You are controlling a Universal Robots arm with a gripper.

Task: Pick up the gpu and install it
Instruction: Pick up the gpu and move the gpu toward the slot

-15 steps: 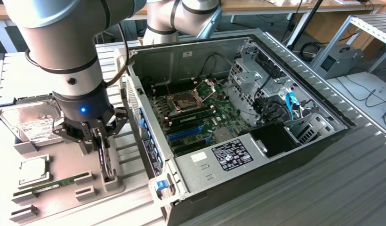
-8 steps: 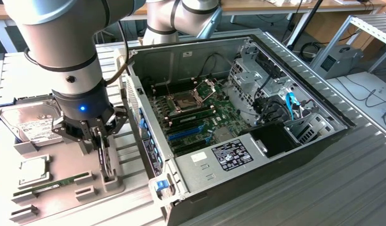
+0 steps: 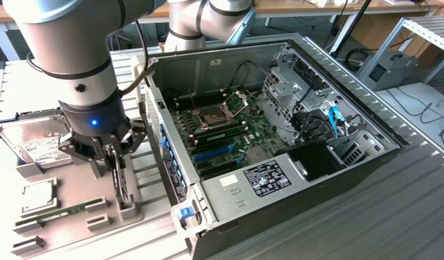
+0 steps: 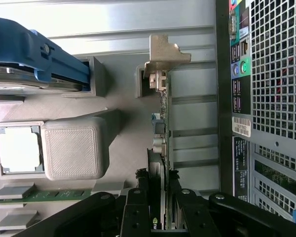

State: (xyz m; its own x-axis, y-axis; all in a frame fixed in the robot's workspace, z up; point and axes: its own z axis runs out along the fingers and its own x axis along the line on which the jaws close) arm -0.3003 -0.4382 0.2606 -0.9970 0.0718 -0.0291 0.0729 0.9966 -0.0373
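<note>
The gpu [image 3: 122, 181] stands on edge in the slotted blocks of a grey parts tray [image 3: 77, 187], at the exterior view's left of the open computer case [image 3: 366, 162]. In the wrist view the gpu [image 4: 163, 123] is edge-on, a thin green board, and its silver end bracket [image 4: 166, 51] rests at a tray block. My gripper [image 3: 113, 162] comes down over the card from above. Its black fingers [image 4: 138, 202] press on both faces of the card near its middle, so the gripper [image 4: 158, 210] is shut on it.
On the tray lie a silver hard drive [image 3: 36, 142], a CPU [image 3: 37, 195] and a RAM stick [image 3: 61, 212]. The case's perforated rear wall [image 4: 274, 98] stands close beside the card. Inside the case the motherboard [image 3: 229, 135] lies exposed, with blue slots [image 3: 211, 154].
</note>
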